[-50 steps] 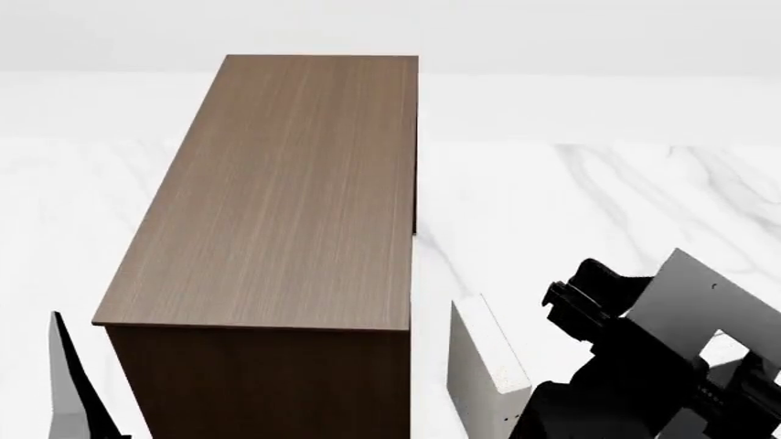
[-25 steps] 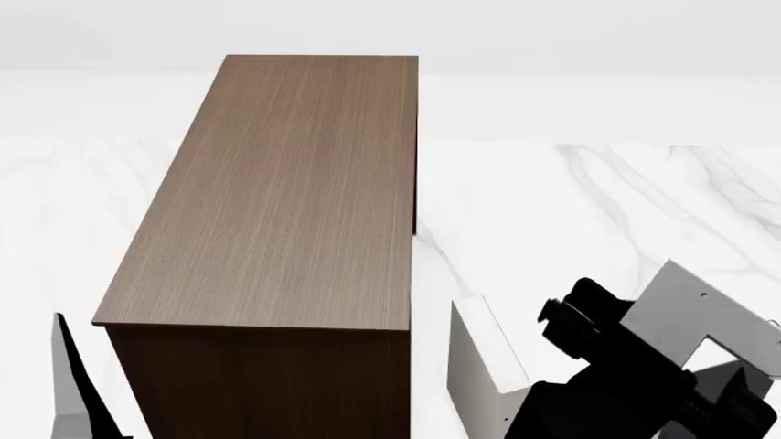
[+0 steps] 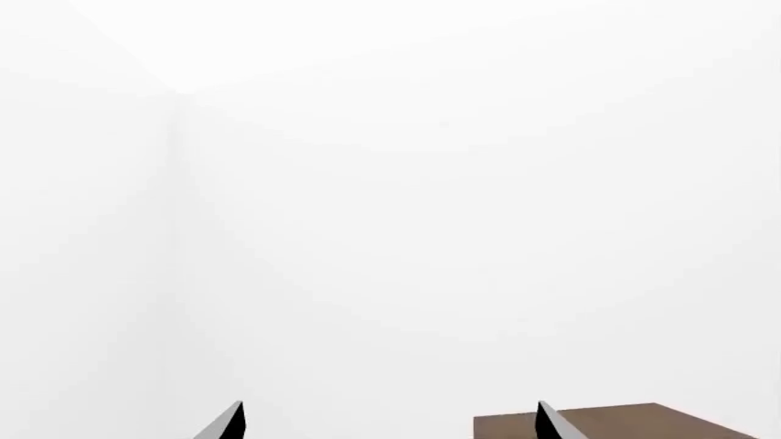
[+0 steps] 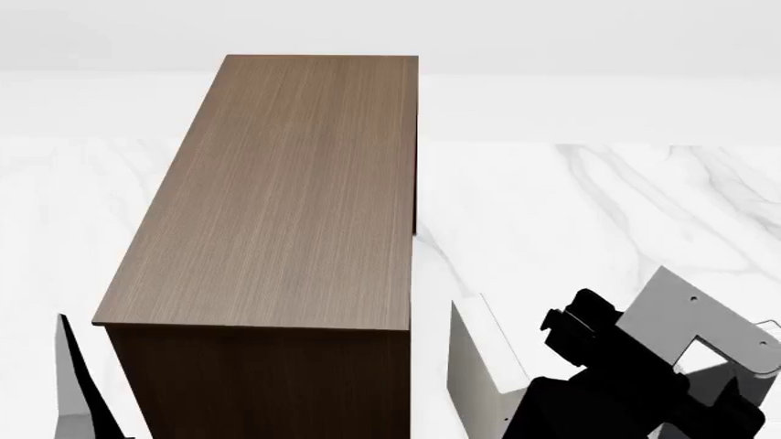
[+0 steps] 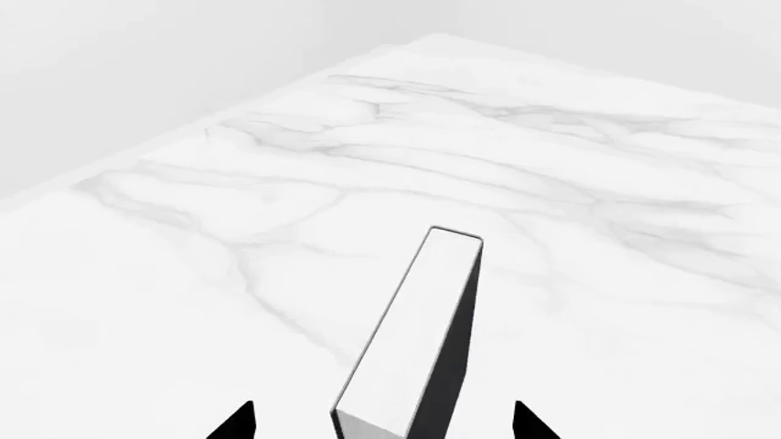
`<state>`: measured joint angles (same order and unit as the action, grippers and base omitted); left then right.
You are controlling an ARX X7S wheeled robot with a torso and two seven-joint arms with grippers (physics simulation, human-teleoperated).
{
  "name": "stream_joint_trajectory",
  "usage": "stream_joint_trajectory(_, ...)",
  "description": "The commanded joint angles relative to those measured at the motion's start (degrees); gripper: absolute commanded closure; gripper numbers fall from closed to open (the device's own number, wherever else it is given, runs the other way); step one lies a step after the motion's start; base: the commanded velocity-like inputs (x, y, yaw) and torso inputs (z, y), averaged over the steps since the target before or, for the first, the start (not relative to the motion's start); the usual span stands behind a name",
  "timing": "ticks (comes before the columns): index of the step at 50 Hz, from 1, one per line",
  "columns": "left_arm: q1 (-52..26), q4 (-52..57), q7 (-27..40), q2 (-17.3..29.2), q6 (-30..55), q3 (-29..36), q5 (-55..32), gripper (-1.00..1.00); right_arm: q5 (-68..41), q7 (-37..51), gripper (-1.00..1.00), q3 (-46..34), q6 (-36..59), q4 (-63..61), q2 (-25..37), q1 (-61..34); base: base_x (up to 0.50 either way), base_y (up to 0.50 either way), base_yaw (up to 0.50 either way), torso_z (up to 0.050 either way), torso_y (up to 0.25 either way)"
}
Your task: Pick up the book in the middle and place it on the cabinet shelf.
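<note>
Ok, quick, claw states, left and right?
Left claw: open, holding nothing.
Right claw: open, tips either side of the book, not touching it.

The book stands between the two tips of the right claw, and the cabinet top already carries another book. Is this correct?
Not quite. The book does stand between the tips of the right claw, but in the head view the cabinet top carries nothing.
</note>
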<state>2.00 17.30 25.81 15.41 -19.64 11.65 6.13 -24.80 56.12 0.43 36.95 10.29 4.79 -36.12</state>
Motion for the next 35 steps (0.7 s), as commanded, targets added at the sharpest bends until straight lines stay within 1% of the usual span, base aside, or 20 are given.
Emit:
stream_joint_trajectory(1, 0.12, -0.08, -1.24, -0.82, -0.61, -0.86, 1.03, -1.0, 1.74, -2.51, -1.0, -0.23, -4.28, 6.01, -0.53, -1.68, 0.0, 0.0, 0.0, 0.0, 0.0)
stream_joint_trajectory(15, 0.08, -0.19, -0.96, -0.53, -0.46, -0.45, 0.88, -1.0, 2.26, -3.41, -1.0, -1.43, -7.8, 12.8, -0.13, -3.17, 0.0, 0.0, 0.0, 0.0, 0.0)
stream_joint_trajectory(28, 0.03, -0.3, -0.62, -0.26, -0.45, -0.15, 0.83, -1.0, 2.24, -3.16, -1.0, -1.68, -9.72, 16.32, 0.31, -3.08, 0.0, 0.0, 0.0, 0.0, 0.0)
stream_joint_trajectory(35, 0.06, -0.32, -0.38, -0.11, -0.49, -0.02, 0.91, -1.0, 3.15, -4.44, -1.0, -2.89, -12.54, 20.73, 0.28, -4.01, 0.0, 0.0, 0.0, 0.0, 0.0)
